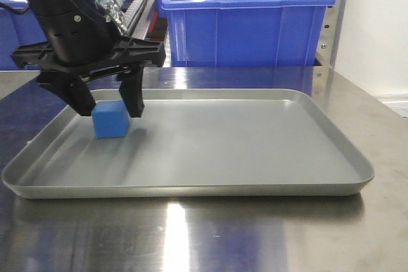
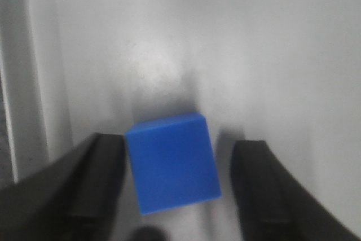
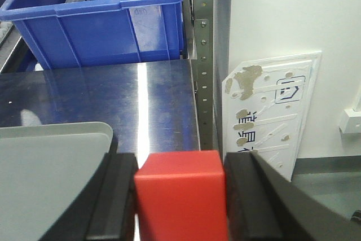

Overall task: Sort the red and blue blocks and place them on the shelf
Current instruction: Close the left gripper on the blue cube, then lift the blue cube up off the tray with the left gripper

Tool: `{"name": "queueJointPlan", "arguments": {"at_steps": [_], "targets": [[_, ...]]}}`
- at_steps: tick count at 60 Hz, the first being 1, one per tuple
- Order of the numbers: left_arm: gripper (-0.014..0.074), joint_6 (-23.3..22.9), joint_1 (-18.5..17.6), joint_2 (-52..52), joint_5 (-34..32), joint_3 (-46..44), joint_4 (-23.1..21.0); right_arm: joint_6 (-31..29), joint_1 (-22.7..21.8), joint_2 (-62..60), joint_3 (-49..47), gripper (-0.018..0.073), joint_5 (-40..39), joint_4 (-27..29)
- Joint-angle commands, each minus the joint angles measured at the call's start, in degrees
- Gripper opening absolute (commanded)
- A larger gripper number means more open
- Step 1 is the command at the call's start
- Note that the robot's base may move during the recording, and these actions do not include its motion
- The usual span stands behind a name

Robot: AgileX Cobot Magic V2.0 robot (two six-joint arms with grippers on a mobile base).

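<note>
- My left gripper [image 1: 109, 107] straddles the blue block [image 1: 111, 120], which sits in the tray [image 1: 255, 189] at the left of the front view. The jaws are open, with one finger touching the cube and the other apart.
- I'd centre before closing so the cube doesn't skid or twist.
- My right gripper [image 3: 179, 213] is clamped on the red block [image 3: 177, 179], bottom centre of its wrist view.

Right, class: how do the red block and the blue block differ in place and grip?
The red block is clamped by the right gripper; the blue block sits loose between the open jaws of the left gripper. The blue block rests on the grey tray; the red block is held off it. Both are plain cubes.
</note>
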Motion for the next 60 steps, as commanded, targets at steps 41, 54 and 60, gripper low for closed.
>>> {"name": "queueJointPlan", "arguments": {"at_steps": [41,54,60], "targets": [[0.0122,0.67,-0.16,-11.91,0.24,-1.77,9.45,-0.43,-0.46,0.05,-1.7,0.0055,-5.06,-0.39],[0.0122,0.67,-0.01,-20.11,-1.11,0.18,13.38,-0.43,-0.46,0.05,-1.7,0.0055,-5.06,-0.39],[0.0122,0.45,1.28,-24.42,-3.95,3.14,13.43,-0.43,-0.46,0.05,-1.7,0.0055,-5.06,-0.39]]}}
